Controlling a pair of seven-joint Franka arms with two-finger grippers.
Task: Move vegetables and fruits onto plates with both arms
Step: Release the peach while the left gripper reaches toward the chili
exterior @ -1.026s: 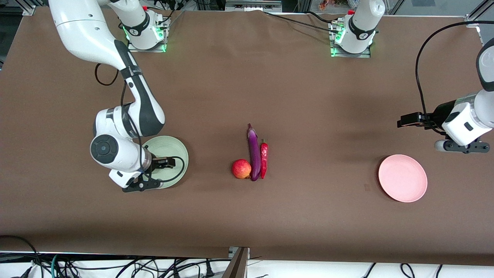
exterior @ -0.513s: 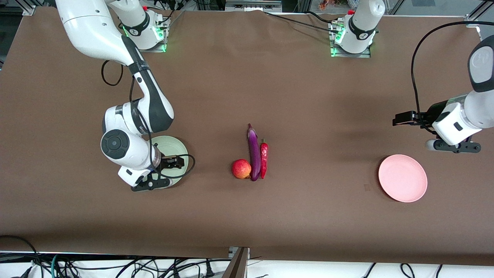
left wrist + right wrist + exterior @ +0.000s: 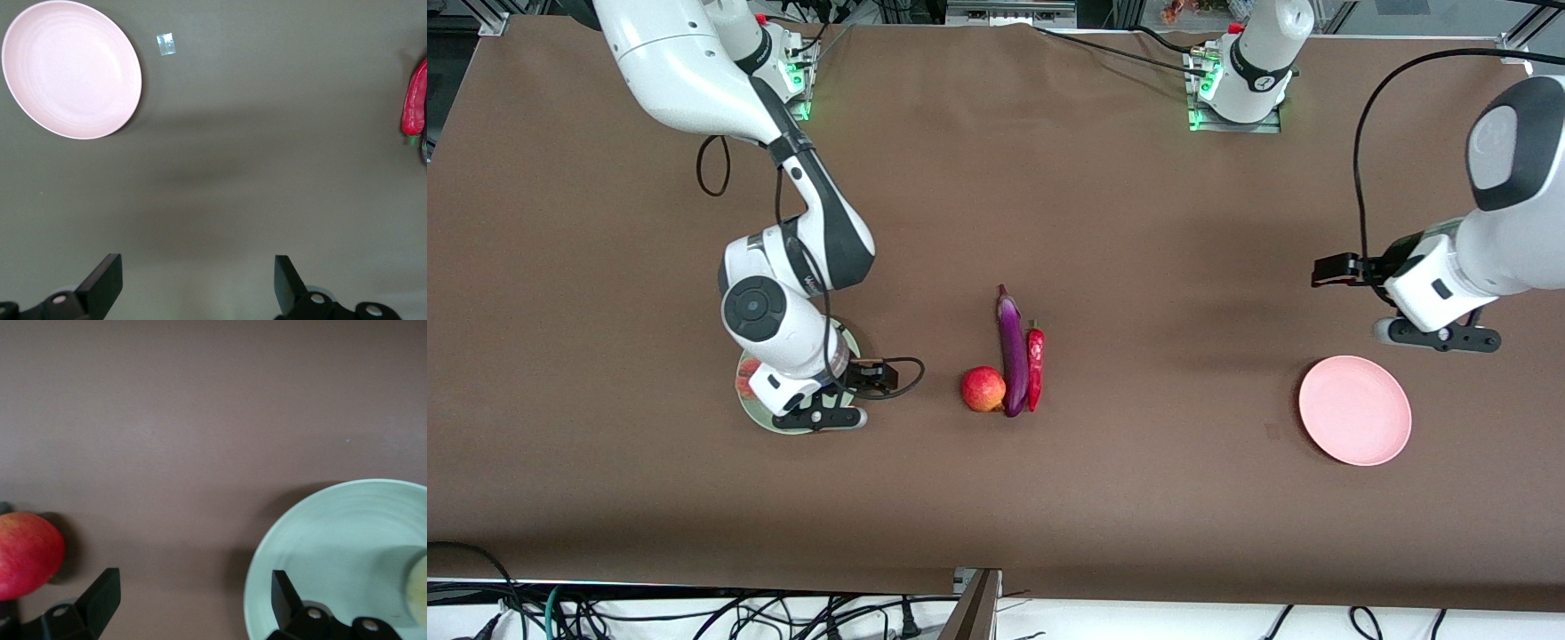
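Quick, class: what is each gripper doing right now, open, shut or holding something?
Left gripper: open, empty, over bare table near the pink plate.
Right gripper: open, empty, over the table between the green plate and the peach.

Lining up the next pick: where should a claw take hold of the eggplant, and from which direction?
Grip the eggplant around its middle, coming straight down from above, fingers closing across its slim width. It lies flat, running toward the front camera, with the chili along one side and the peach against its nearer end, so the farther half offers more finger room.
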